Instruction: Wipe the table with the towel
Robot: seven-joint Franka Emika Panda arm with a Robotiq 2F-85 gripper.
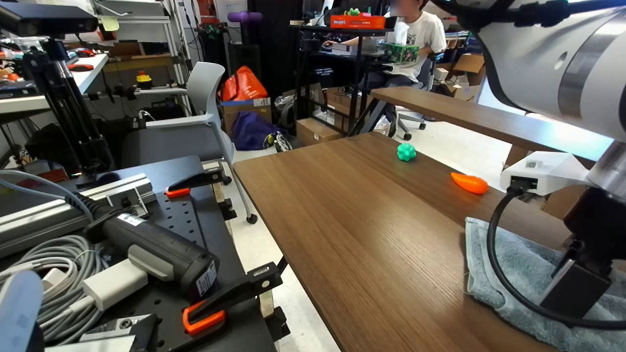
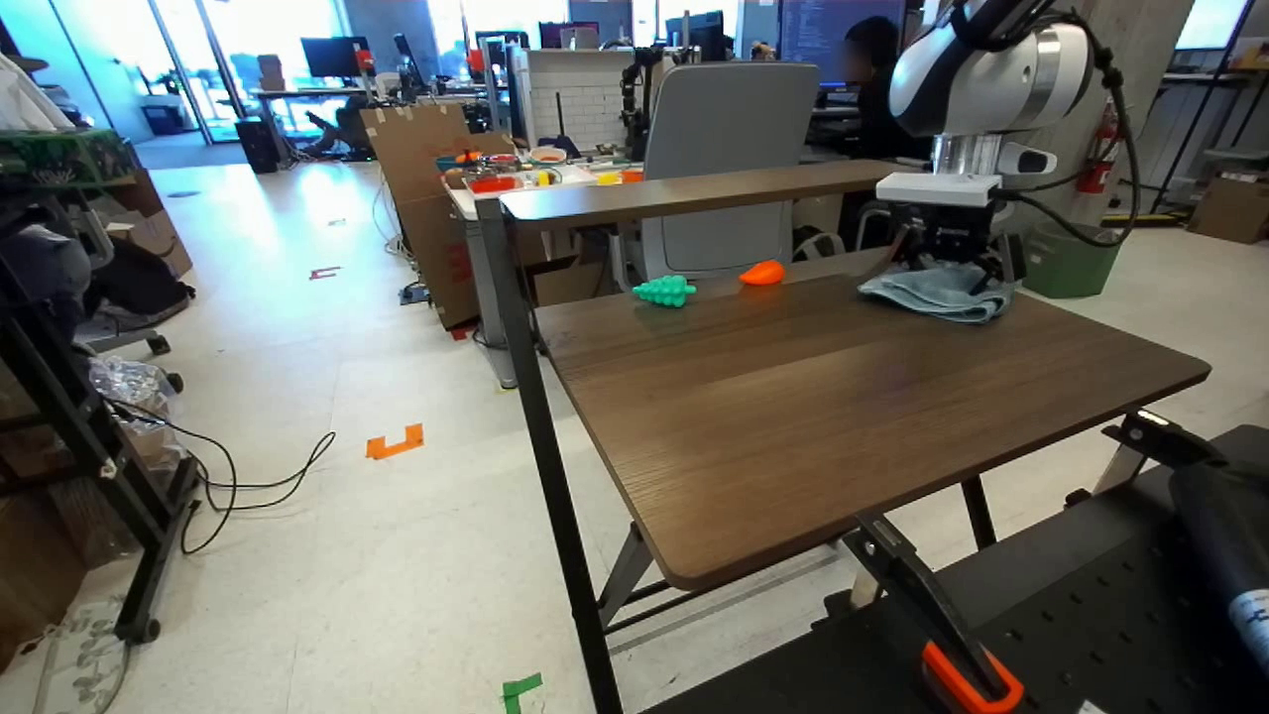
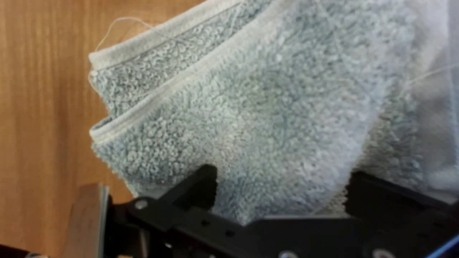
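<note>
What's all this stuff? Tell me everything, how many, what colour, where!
Table: one, brown, under towel
Towel: one, pale blue-grey, on table
Knobbly object: one, green, near table edge
Teardrop-shaped object: one, orange, between knobbly object and towel
Raised shelf: one, brown, beyond both objects
Workbench: one, black, beside table
Clamps: two, black and orange, on workbench
Chairs, people, boxes: too cluttered to count, mixed colours, background
Robot arm: one, mostly white, above towel
Gripper: one, black, at towel

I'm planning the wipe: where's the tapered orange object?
In an exterior view, the orange object lies right of the green knobbly object, near the far edge of the brown wood-grain table.
</note>
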